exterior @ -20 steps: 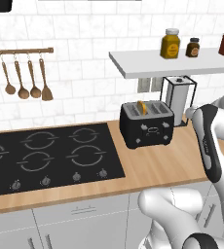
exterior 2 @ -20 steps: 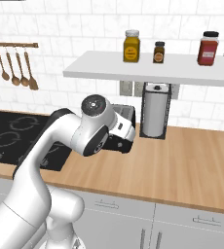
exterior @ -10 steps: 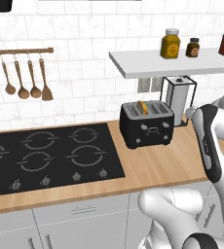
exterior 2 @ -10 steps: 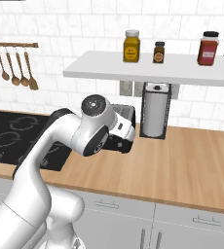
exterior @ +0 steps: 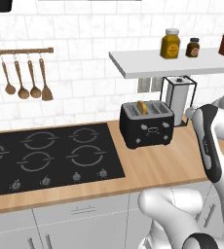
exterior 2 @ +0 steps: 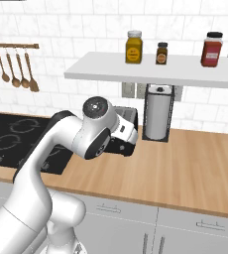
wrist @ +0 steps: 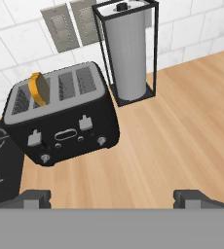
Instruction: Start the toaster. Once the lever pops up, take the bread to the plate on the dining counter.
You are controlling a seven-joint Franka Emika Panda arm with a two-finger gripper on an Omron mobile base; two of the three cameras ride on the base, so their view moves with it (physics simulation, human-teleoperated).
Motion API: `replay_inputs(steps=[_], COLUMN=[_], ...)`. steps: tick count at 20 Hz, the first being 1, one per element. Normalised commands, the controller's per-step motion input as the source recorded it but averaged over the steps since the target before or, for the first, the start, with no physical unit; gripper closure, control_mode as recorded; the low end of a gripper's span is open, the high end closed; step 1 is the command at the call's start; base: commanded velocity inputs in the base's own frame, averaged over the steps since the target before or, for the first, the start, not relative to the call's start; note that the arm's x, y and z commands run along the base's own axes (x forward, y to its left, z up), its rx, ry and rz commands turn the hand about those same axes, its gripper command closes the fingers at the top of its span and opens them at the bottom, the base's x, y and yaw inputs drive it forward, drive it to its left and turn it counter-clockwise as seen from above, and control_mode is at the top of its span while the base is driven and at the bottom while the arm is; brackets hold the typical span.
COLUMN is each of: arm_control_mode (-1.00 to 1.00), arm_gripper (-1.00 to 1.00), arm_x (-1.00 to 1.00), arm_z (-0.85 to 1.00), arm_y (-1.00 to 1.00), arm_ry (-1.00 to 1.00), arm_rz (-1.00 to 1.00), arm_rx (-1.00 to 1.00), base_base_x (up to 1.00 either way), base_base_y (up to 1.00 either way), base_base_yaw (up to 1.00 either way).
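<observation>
Bare wood before the toaster (wrist: 63, 119); paper-towel stand (wrist: 128, 51) close beside; shelf (exterior: 172, 63) overhead.

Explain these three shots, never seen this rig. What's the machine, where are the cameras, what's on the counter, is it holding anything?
It is a white robot arm on a drivable base, in a rendered kitchen. Two pictures come from cameras on the base, behind the arm to its left and right. The third looks along the hand, so the two dark tips at its bottom edge are the pincer; they stand wide apart with nothing between them.

On the wooden counter stands a black toaster with a slice of bread sticking up from one slot. Beside it, against the wall, is a paper towel roll in a black frame. Left of the toaster lies a black cooktop. Above, a shelf carries three jars, and wooden utensils hang on a rail.
</observation>
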Motion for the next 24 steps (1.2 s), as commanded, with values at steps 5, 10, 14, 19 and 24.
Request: replay_inputs(steps=[5, 10, 14, 19, 24], arm_control_mode=[-1.0, -1.0, -1.0, -1.0, -1.0], arm_gripper=[-1.0, -1.0, -1.0, -1.0, -1.0], arm_x=[0.0, 0.0, 0.0, 0.0, 0.0], arm_z=[0.0, 0.0, 0.0, 0.0, 0.0], arm_y=[0.0, 0.0, 0.0, 0.0, 0.0], arm_ry=[0.0, 0.0, 0.0, 0.0, 0.0], arm_rz=[0.0, 0.0, 0.0, 0.0, 0.0], arm_rx=[0.0, 0.0, 0.0, 0.0, 0.0], base_base_x=[0.0, 0.0, 0.0, 0.0, 0.0], base_base_y=[0.0, 0.0, 0.0, 0.0, 0.0], base_base_yaw=[0.0, 0.0, 0.0, 0.0, 0.0])
